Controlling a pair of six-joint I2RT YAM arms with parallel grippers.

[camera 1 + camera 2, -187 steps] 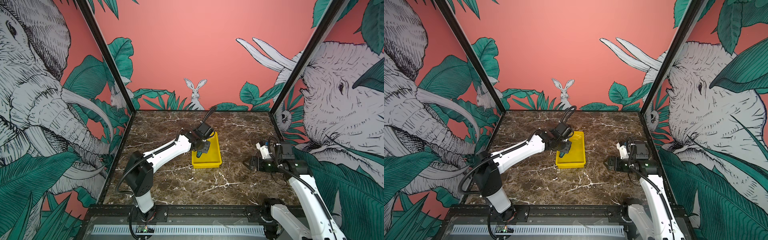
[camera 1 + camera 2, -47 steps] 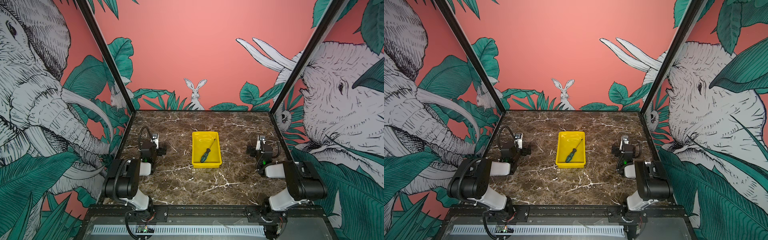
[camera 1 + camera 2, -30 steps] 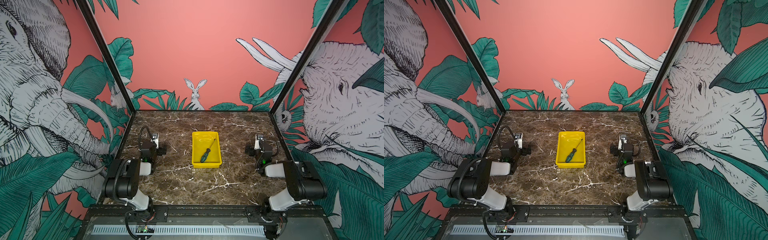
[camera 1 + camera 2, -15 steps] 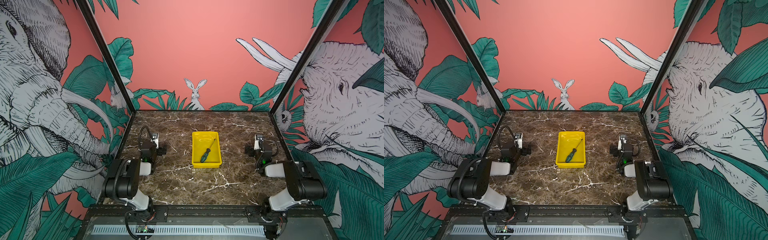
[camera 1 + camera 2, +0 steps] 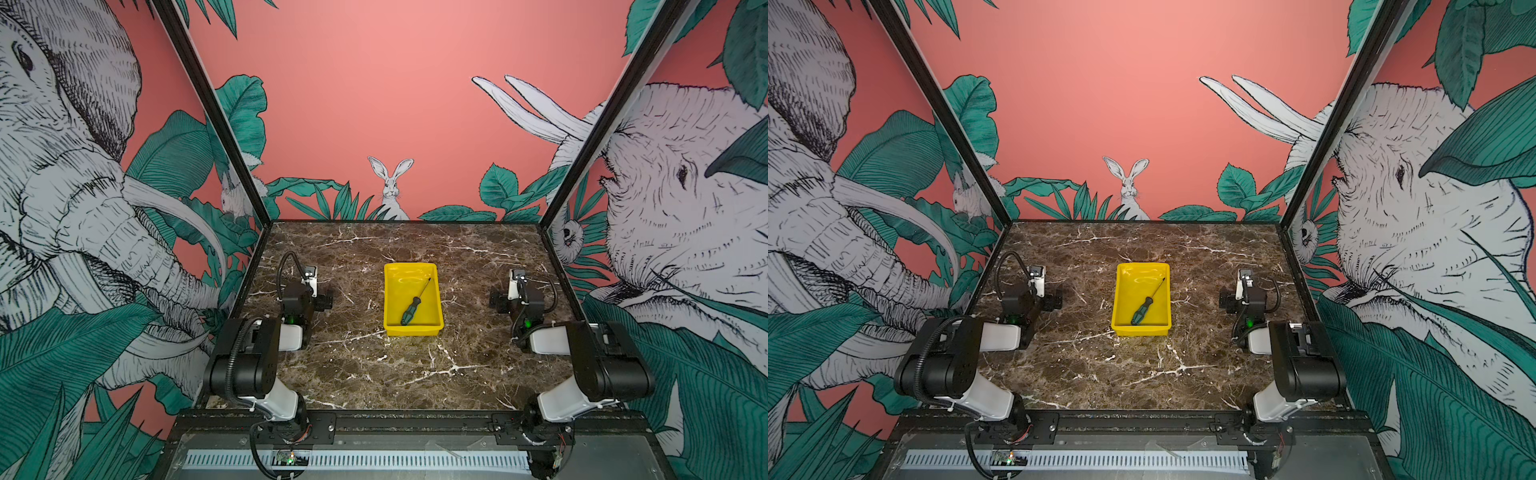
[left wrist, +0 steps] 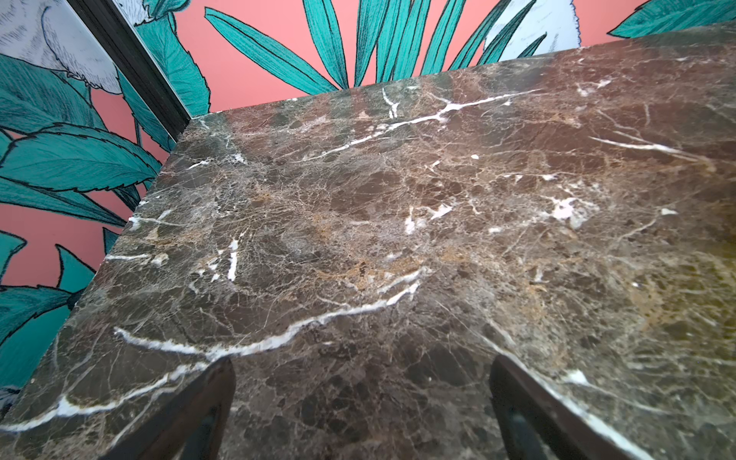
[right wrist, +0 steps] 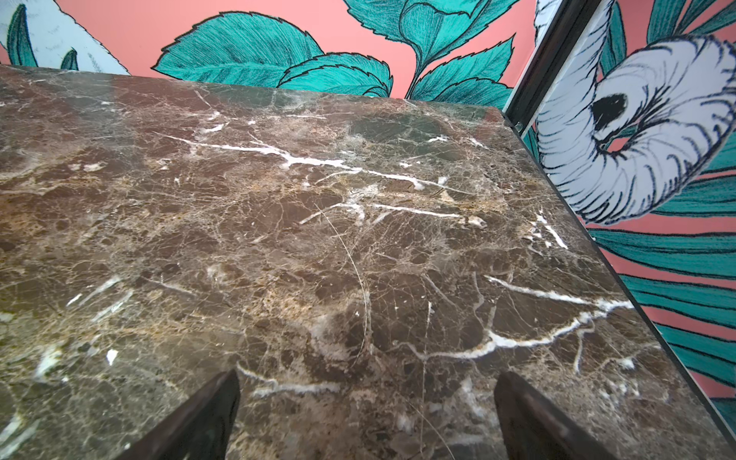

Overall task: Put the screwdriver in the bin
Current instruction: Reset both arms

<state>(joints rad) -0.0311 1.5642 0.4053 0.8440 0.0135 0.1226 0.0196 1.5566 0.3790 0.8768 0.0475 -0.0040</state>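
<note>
Both top views: small green-and-black-handled screwdriver [image 5: 414, 303] [image 5: 1147, 302] flat inside shallow yellow plastic bin [image 5: 412, 331] [image 5: 1140, 330], tip at 1 o'clock, handle at 7. Left arm [image 5: 266, 345] folded at bin's 9 o'clock, right arm [image 5: 590, 353] at 3, both well apart from it.
Left wrist: left gripper [image 6: 361, 362] jaws wide, over brown marble tabletop [image 6: 398, 219].
Right wrist: right gripper [image 7: 368, 374] jaws wide, over same marble.

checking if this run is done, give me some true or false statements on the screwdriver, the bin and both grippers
1. The screwdriver lies inside the bin. True.
2. The left gripper holds the screwdriver. False: the left gripper is open and empty over the table.
3. The screwdriver's handle is at the bin's far end. False: it lies at the near end.
4. The right gripper is open, apart from the bin. True.
</note>
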